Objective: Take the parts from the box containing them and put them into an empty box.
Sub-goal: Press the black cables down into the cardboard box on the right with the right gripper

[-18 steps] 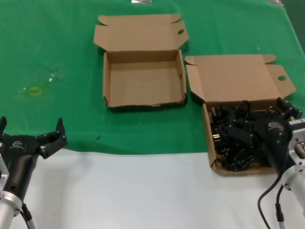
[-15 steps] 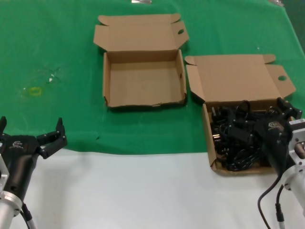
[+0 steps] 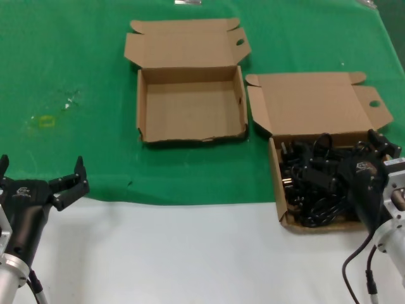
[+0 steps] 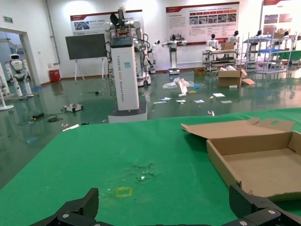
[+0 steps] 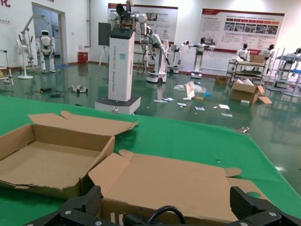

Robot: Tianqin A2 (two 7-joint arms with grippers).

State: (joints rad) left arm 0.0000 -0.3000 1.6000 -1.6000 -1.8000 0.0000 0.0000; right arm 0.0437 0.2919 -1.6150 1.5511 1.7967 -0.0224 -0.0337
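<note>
The box containing the parts (image 3: 276, 166) lies on the right with its lid folded back, and a tangle of black power cords (image 3: 310, 183) fills it. My right gripper (image 3: 349, 158) is open over that box, just above the cords, holding nothing. In the right wrist view its fingers (image 5: 87, 202) stand wide apart, with a cord loop (image 5: 165, 213) between them and the lid (image 5: 188, 181) beyond. The empty box (image 3: 190, 104) lies open at the centre back, and also shows in the right wrist view (image 5: 51, 160). My left gripper (image 3: 41, 168) is open and idle at the near left.
A green mat (image 3: 76, 57) covers the far part of the table, and bare white table (image 3: 177, 253) lies along the near part. A small yellow mark (image 3: 45, 120) is on the mat at the left. The empty box also shows in the left wrist view (image 4: 263, 165).
</note>
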